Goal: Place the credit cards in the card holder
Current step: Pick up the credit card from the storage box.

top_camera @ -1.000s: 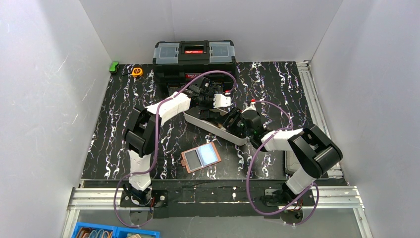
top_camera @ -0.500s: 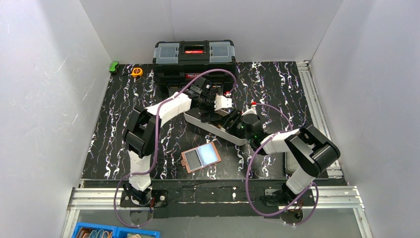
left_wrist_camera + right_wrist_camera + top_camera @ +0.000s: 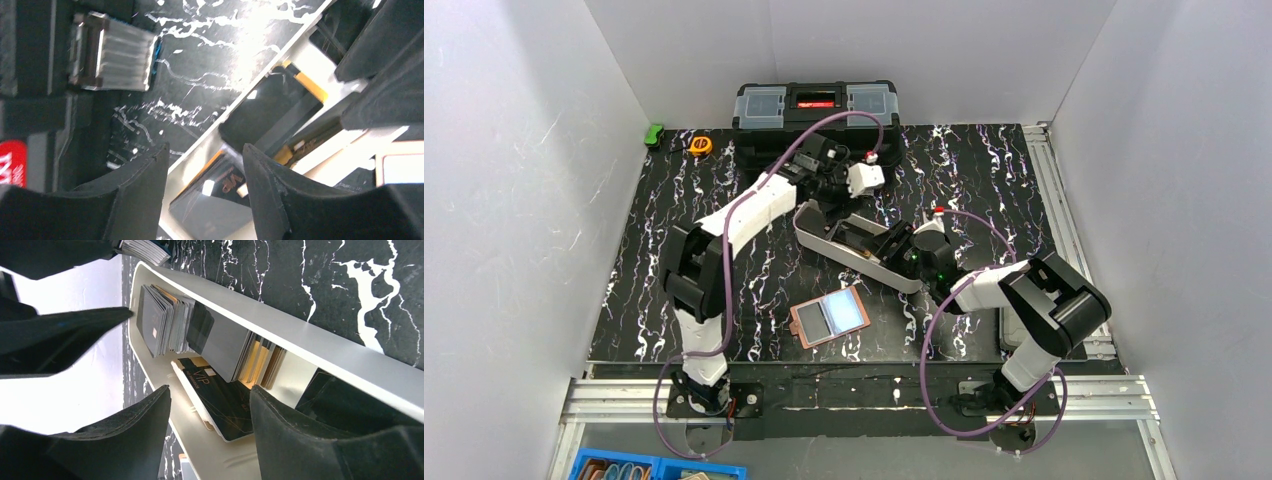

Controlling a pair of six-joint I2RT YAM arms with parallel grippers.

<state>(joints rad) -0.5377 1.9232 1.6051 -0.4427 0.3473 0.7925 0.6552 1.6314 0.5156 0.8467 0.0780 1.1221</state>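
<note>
Both grippers are hanging over the same white tray [image 3: 310,340], and that crowding is your main hazard. The left gripper [image 3: 205,147] is hovering over the tray's far rim with its jaws spread and empty. The right gripper [image 3: 210,388] is likewise holding its jaws spread and empty above the black VIP card [image 3: 222,400], so a descent by either one is risking finger-on-finger contact. The credit cards [image 3: 162,320] are standing packed on edge in the tray, so a pinch there is likely taking several at once or fanning them over. The VIP card is lying flat on the tray floor, giving your fingers little edge to catch, and pressing down is likely shoving the light tray. The card holder [image 3: 809,322] is lying open well apart from the tray, toward the near edge of the table [image 3: 674,260]. Its pale blue-grey panels are its own clear sleeves, and no loose card is resting on it.
</note>
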